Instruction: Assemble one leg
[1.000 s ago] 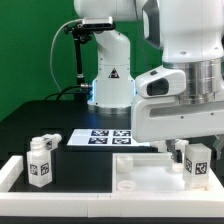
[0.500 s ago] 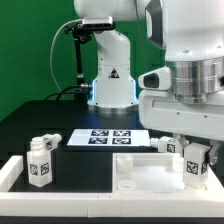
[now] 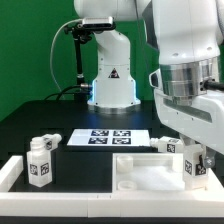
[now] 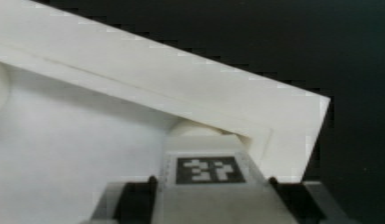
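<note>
My gripper (image 3: 197, 158) is at the exterior view's right, shut on a leg (image 3: 190, 168), a small white peg with a black-and-white tag. It holds the leg at the right edge of the large white square piece (image 3: 140, 170). In the wrist view the leg (image 4: 212, 168) runs between my dark fingers (image 4: 150, 200), and the gripper (image 4: 215, 198) grips it on both sides. The leg's far end meets a corner of the square piece (image 4: 153, 90). Another leg (image 3: 167, 146) lies just behind the held one.
Two more legs (image 3: 40, 162) stand at the exterior view's left inside the white tray rim (image 3: 12, 172). The marker board (image 3: 110, 137) lies flat on the black table behind the square piece. The robot base (image 3: 110, 80) stands at the back.
The wrist has turned nearly in place. The held leg has barely shifted and stays in the jaws.
</note>
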Controlling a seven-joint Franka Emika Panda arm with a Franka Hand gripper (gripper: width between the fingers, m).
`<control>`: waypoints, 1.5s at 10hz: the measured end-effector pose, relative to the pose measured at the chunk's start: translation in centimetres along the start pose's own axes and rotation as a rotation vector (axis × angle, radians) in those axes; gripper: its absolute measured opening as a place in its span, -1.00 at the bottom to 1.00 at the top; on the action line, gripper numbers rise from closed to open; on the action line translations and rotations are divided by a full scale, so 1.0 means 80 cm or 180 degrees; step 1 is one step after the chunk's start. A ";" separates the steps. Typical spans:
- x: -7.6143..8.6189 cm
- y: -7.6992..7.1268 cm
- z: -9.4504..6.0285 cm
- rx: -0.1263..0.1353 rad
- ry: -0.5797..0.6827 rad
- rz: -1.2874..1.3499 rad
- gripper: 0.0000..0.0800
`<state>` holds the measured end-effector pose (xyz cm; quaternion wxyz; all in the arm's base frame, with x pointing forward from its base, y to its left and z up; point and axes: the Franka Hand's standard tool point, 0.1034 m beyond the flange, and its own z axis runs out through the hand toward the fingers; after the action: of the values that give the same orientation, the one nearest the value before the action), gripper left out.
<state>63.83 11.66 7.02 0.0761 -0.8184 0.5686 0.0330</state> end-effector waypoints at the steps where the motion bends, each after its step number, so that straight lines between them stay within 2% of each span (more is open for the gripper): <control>1: 0.000 0.003 0.003 -0.0015 0.0002 -0.0574 -0.06; 2: 0.010 0.006 0.001 -0.0028 -0.0008 -0.1208 0.38; 3: 0.010 0.008 -0.001 -0.0105 0.0011 -0.1812 0.38; 4: 0.006 0.007 -0.001 -0.0176 0.0035 -0.2372 0.57; 6: 0.010 0.008 0.000 -0.0180 0.0032 -0.2625 0.61; 7: 0.010 0.008 0.000 -0.0209 0.0043 -0.3035 0.62; 8: 0.007 0.005 -0.001 -0.0340 0.0171 -0.3966 0.62; 9: 0.005 0.001 -0.002 -0.0348 0.0215 -0.4207 0.62; 11: 0.006 0.001 -0.001 -0.0318 0.0204 -0.3973 0.62; 13: 0.004 0.001 -0.001 -0.0280 0.0205 -0.3504 -0.24; 15: 0.003 0.000 -0.001 -0.0243 0.0231 -0.2986 -0.29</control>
<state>63.93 11.39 7.05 0.0328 -0.9898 0.1381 -0.0128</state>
